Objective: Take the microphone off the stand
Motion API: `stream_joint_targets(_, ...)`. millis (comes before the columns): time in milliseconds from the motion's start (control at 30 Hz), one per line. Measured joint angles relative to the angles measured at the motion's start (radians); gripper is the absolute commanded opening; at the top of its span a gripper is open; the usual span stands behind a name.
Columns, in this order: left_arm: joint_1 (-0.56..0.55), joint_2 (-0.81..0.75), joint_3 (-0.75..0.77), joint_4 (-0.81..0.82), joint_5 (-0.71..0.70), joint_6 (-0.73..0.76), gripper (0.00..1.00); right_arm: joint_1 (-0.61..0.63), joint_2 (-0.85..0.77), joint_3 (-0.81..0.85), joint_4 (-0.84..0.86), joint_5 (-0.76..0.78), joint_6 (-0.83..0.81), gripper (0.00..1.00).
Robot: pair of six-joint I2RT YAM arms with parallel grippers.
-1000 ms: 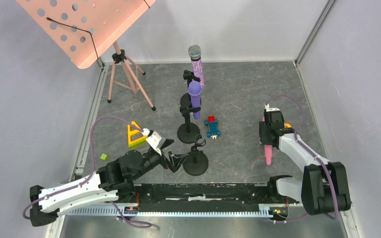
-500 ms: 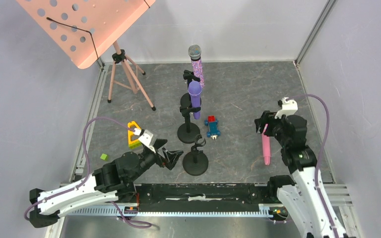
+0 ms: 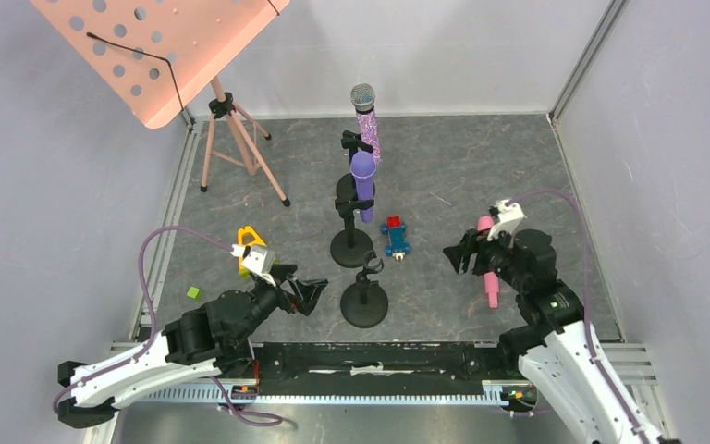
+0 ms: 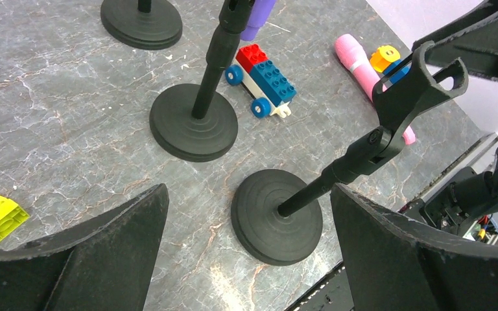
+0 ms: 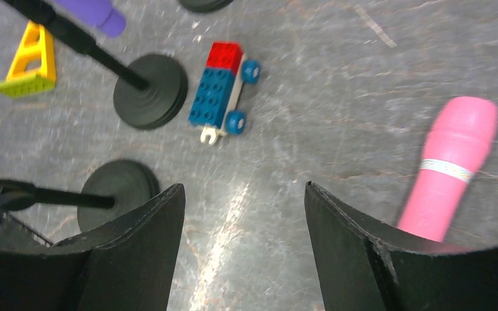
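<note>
A pink microphone (image 3: 491,290) lies flat on the table at the right, free of any stand (image 5: 450,172). My right gripper (image 3: 456,252) hovers just left of it, open, with only bare table between its fingers (image 5: 244,188). The empty black stand (image 3: 364,303) is at the front centre, its clip (image 4: 421,84) holding nothing. My left gripper (image 3: 312,294) is open beside that stand on its left, the stand's base (image 4: 277,214) showing between its fingers. A purple microphone (image 3: 362,180) and a glittery one (image 3: 366,125) sit in the two stands behind.
A red and blue brick car (image 3: 395,237) sits between the stands and the pink microphone. A yellow triangular brick (image 3: 250,242) and a small green brick (image 3: 193,292) lie at the left. A pink music stand (image 3: 162,46) rises at the back left. Walls enclose the table.
My right gripper has come off the pink microphone, opened wider and swung left, leaving it on the table. My left gripper has drawn back a little from the empty stand.
</note>
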Motion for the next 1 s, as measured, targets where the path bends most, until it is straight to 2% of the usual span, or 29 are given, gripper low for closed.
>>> stream_joint_targets(200,0.0,0.016,0.0,-0.024,-0.008,-0.004,1.0,0.295,0.111,0.002,-0.001,0.2,0.013,0.72)
stream_joint_targets(533,0.0,0.039,0.0,-0.06,-0.031,-0.03,1.0,0.661,0.08,-0.121,0.119,0.447,0.048,0.71)
stream_joint_targets(633,0.0,0.038,0.0,-0.078,-0.032,-0.045,1.0,0.767,0.092,-0.161,0.188,0.483,0.048,0.73)
stream_joint_targets(833,0.0,0.044,-0.008,-0.077,-0.041,-0.051,1.0,1.07,0.215,-0.169,0.343,0.647,0.022,0.74)
stream_joint_targets(900,0.0,0.047,-0.008,-0.079,-0.04,-0.051,1.0,1.121,0.235,-0.202,0.449,0.681,-0.001,0.74)
stream_joint_targets(1000,0.0,0.046,-0.008,-0.079,-0.039,-0.051,1.0,1.133,0.284,-0.234,0.563,0.708,-0.031,0.75)
